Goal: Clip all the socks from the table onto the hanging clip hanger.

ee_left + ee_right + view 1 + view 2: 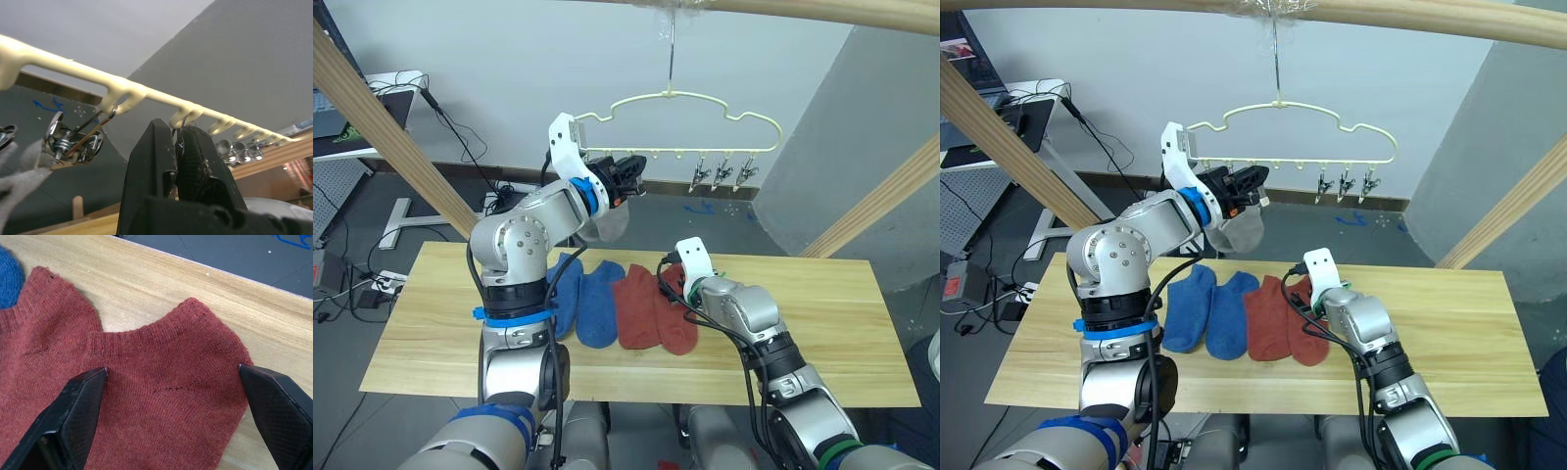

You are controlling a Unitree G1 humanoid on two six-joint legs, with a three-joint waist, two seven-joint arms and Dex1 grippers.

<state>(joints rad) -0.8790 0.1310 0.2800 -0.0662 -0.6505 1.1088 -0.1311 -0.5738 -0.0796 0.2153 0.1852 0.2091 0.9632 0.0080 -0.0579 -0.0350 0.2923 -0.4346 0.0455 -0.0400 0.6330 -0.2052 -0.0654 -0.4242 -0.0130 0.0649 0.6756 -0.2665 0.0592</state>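
The pale yellow-green clip hanger [705,103] hangs by its hook from a wooden pole above the table [822,333]. My left gripper [628,174] is raised to the hanger's row of clips, with its fingers [161,161] shut on a metal clip [180,139]. A light grey sock [607,223] hangs just below it, from the neighbouring clip [73,144]. Two blue socks [587,294] and two rust red socks [641,308] lie side by side on the table. My right gripper [171,374] is open, with its fingers either side of the cuff of a red sock [166,411].
Three free clips [724,174] hang at the hanger's right end. Slanting wooden frame poles stand at the left [391,137] and right [881,201] behind the table. A desk with cables [372,108] stands at the far left.
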